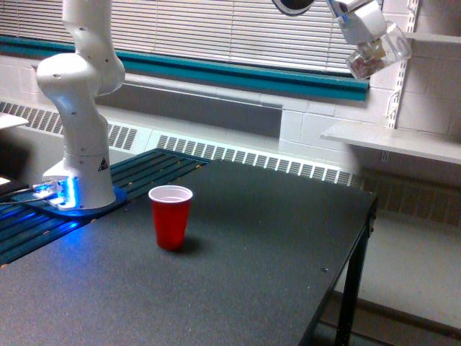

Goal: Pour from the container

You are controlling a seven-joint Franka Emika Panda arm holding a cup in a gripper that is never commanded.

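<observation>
1 gripper [369, 40] at 1 o'clock, jaws wide open around 1 tilted clear container [379, 52] w/ pinkish-brown bits. 1 red cup [171, 216] upright on table [252, 267], 7 o'clock, well apart.

gripper [372, 40] raised high (upper right), wide open

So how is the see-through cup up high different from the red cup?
The clear container lets you see pinkish-brown bits inside; the red cup is solid red with a white inside. The container hangs in the air, held by the gripper; the red cup stands on the black table. The container is tipped sideways; the red cup is upright. Both look about the same size.
</observation>
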